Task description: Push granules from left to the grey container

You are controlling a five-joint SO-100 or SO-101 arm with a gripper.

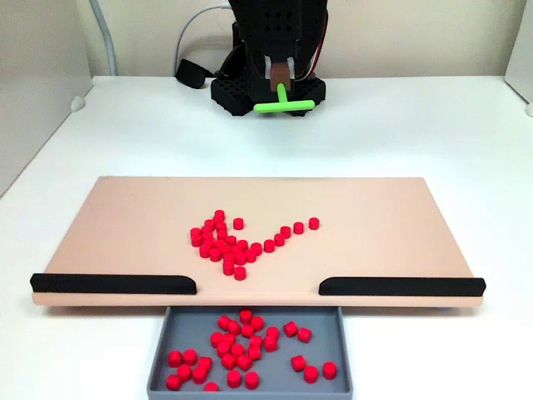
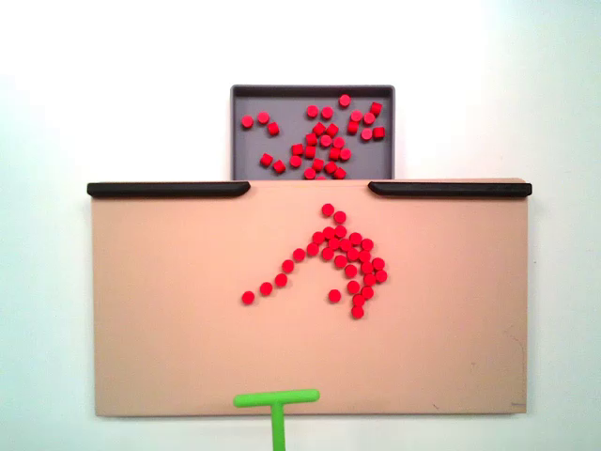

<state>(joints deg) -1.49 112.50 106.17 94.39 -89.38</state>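
Observation:
A loose cluster of red granules (image 1: 229,248) lies on the middle of the tan board (image 1: 375,225), with a short line trailing to the right in this fixed view. From above, the same granules (image 2: 347,254) sit just below the gap between the black strips. More granules (image 1: 241,346) lie inside the grey container (image 1: 191,329), which butts against the board's front edge; in the fixed view from above the container (image 2: 258,99) is at the top. My gripper (image 1: 281,85) hangs behind the board, shut on the stem of a green T-shaped pusher (image 1: 283,105). The pusher's crossbar (image 2: 276,398) hovers at the board's far edge, away from the granules.
Two black strips (image 1: 112,283) (image 1: 400,286) line the board's front edge, leaving a gap over the container. The arm's black base (image 1: 229,93) stands at the back of the white table, with a cable (image 1: 191,71) beside it. A wall panel rises at the left.

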